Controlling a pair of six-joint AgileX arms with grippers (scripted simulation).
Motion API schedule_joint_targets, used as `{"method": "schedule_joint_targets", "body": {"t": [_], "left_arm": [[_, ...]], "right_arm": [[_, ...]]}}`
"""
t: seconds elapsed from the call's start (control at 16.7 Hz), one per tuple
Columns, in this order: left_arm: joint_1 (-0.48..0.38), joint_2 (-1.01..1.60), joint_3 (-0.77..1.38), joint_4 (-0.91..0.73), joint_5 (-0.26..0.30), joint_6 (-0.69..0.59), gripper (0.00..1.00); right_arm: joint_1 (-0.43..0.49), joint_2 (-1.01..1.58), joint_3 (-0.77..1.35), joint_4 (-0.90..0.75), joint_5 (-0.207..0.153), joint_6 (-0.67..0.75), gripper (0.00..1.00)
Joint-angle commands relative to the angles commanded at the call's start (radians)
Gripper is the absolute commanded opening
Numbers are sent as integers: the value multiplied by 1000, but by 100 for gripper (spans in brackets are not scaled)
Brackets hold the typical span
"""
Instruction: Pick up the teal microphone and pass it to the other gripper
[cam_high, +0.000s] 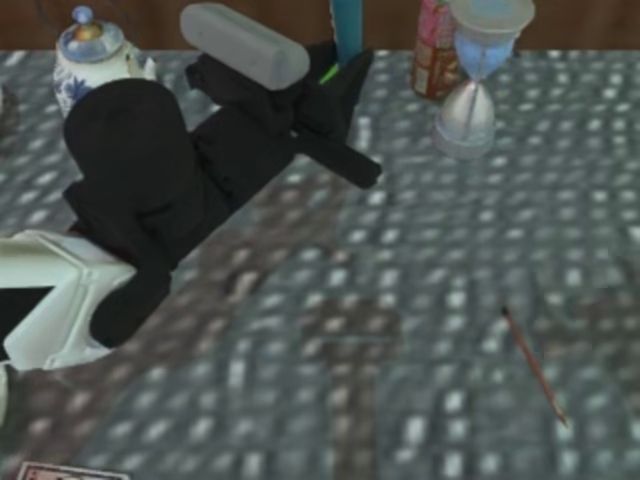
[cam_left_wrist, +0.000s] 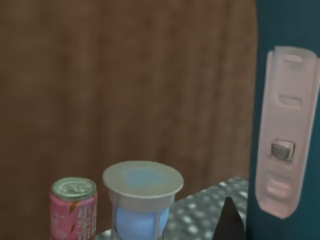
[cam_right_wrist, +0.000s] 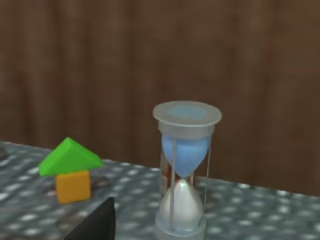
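Note:
The teal microphone (cam_high: 349, 25) stands upright at the back middle in the top view, its upper end cut off by the picture's edge. My left gripper (cam_high: 345, 82) is raised and reaches over there, shut on the microphone's lower part, which the fingers hide. In the left wrist view the teal handle (cam_left_wrist: 261, 125) with its white switch plate (cam_left_wrist: 286, 130) fills one side, and a black finger (cam_left_wrist: 230, 222) lies against it. The second finger is hidden. My right gripper (cam_right_wrist: 142, 235) is outside the top view. Its wrist view shows one finger (cam_right_wrist: 97, 225) with nothing against it.
A blue hourglass (cam_high: 470, 100) and a pink can (cam_high: 435, 50) stand at the back right. A blue-and-white teapot (cam_high: 90, 55) sits at the back left. A brown pencil (cam_high: 535, 365) lies front right. A green-and-orange block (cam_right_wrist: 70, 170) stands left of the hourglass (cam_right_wrist: 184, 170).

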Motion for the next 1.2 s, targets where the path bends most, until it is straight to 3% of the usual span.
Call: {"method": "schedule_joint_targets", "body": {"t": [0.42, 0.66, 0.84, 1.2], "left_arm": [[0, 0, 0, 0, 0, 0, 0], [0, 0, 0, 0, 0, 0, 0], [0, 0, 0, 0, 0, 0, 0], [0, 0, 0, 0, 0, 0, 0]], "right_arm": [[211, 551, 313, 182, -166, -24, 100], [299, 768, 449, 264, -236, -34, 100], [333, 847, 504, 298, -263, -40, 100], [333, 852, 507, 300, -262, -40, 100]]}}
